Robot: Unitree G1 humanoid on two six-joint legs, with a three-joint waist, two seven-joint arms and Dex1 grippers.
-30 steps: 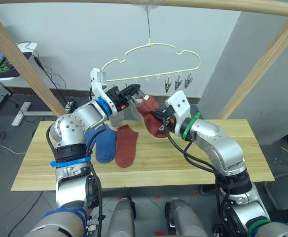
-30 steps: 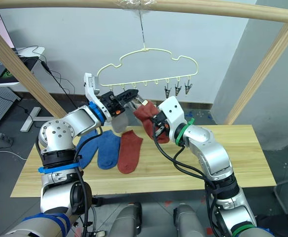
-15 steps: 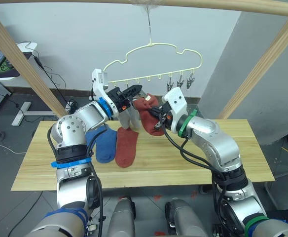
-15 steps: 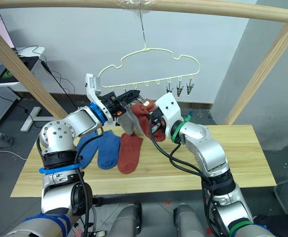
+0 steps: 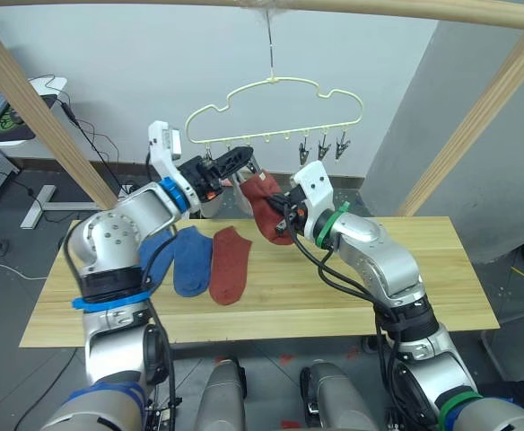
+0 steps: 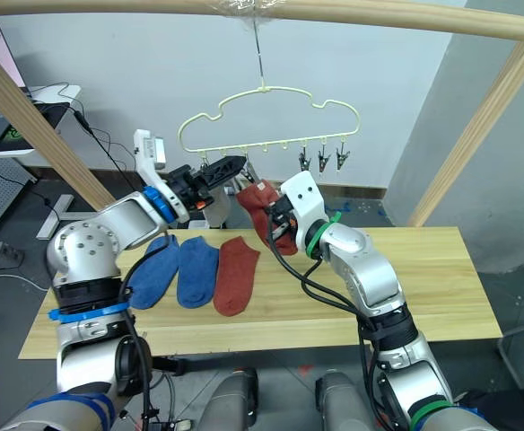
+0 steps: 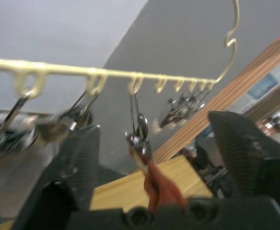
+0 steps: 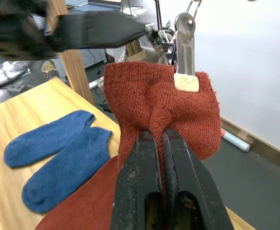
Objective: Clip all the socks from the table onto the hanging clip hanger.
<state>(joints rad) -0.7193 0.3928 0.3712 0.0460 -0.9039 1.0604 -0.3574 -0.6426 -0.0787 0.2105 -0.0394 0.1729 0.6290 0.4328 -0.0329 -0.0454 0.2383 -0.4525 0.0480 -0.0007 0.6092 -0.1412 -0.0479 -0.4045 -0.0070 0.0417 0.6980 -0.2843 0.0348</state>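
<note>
Rust-red knit stays pinched in my right gripper; this sock hangs above the table, its cuff in a clip. Beyond, my left gripper gapes open by the hanger. Releasing early could drop it if that bite is shallow.

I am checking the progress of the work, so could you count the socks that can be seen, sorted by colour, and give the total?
Blue socks: 2, both flat on the table.
Rust-red socks: 2, one on the table, one at a clip of the clip hanger, pinched by the right gripper.
Grey-white socks: 2, both hanging from the clip hanger.
Total: 6.
</note>
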